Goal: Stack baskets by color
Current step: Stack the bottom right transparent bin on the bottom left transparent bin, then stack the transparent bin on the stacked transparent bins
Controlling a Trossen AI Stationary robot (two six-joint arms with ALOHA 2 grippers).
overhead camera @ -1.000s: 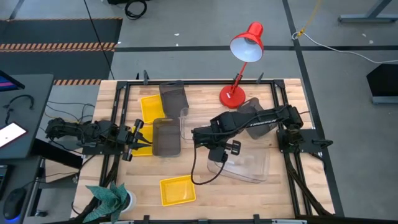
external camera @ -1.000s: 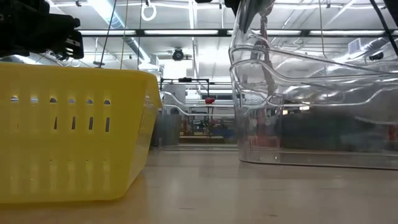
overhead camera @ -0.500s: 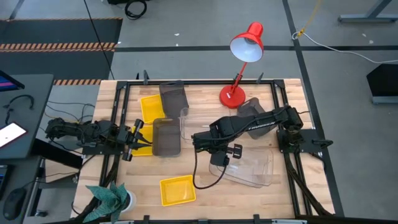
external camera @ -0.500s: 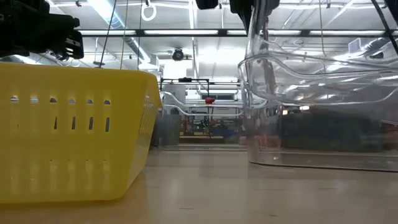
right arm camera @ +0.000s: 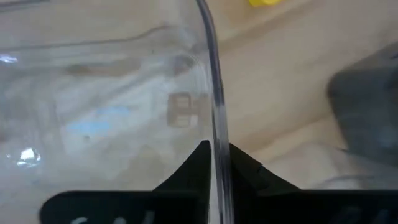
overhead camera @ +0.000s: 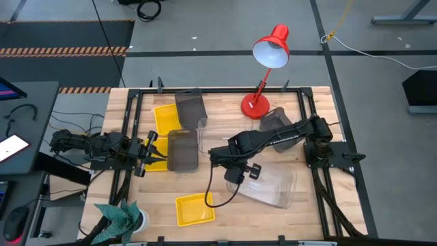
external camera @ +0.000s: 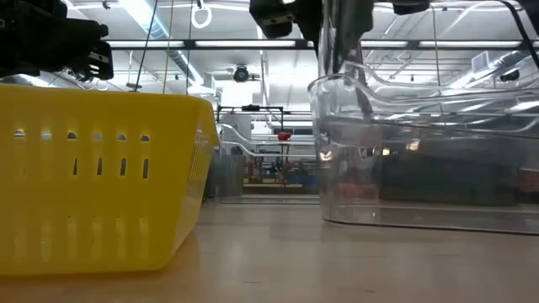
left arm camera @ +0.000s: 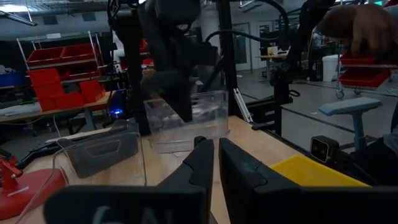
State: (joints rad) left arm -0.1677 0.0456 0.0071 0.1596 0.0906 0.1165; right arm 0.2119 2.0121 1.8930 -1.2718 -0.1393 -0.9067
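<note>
A clear basket stands on the table's near right part, its bottom on the wood. My right gripper points down over the basket's left end. Its fingers stand slightly open on either side of the end wall. A yellow basket lies near the front edge and fills the left of the low view. Two more yellow baskets and two dark grey ones lie at the left. My left gripper waits shut beside them, also seen in its own wrist view. My right gripper comes from above with one finger inside the clear basket and the other outside. The thin end wall runs between them. I cannot tell whether the fingers touch the wall. The basket rests upright on the table.
A red desk lamp stands at the far middle, its head above the far edge. Another clear bin sits beside the grey ones, and one more bin shows behind my right arm. A green plant is at the near left corner.
My right gripper has sunk toward the table and rolled a little. The clear basket swung toward the table's right edge and back to the left, and its rim now stands lower.
</note>
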